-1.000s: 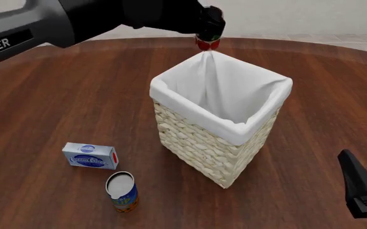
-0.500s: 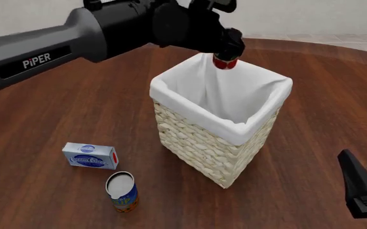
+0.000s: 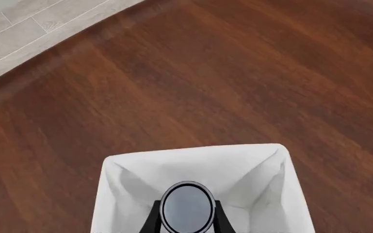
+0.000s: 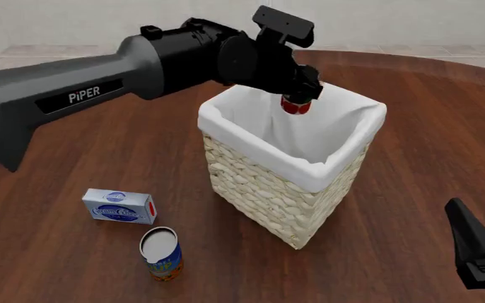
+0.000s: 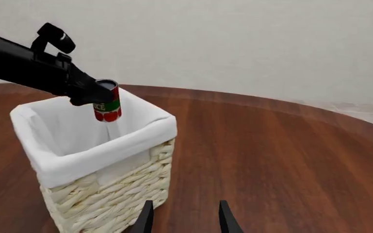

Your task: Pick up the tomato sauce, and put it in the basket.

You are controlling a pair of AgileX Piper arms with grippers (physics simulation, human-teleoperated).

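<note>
**Releasing the can cleanly into the basket**

The left gripper (image 4: 297, 95) has its fingers closed on the small red tomato sauce can with its green label band and silver-grey top (image 4: 294, 104), which hangs over the open mouth of the tall pale woven wicker basket with a white cloth lining (image 4: 309, 189), about level with the rim and toward the far side of the opening. In the left wrist view the can's grey top (image 3: 187, 207) sits inside the outline of the white lining (image 3: 124, 172), so it looks clear of the rim on all sides. From the right wrist view the can (image 5: 107, 101) is tilted slightly, not fully upright.

Judging from this, the step in hand is the drop. Doing it well likely means lowering a little further so the can is well inside the lining, keeping it away from the far cloth fold, then parting the fingers gently so it does not bounce out or catch the cloth.

The right gripper (image 5: 182, 218) waits low over the brown wooden bench (image 4: 74, 145), well apart from the basket, its fingers narrowly apart and holding nothing
</note>
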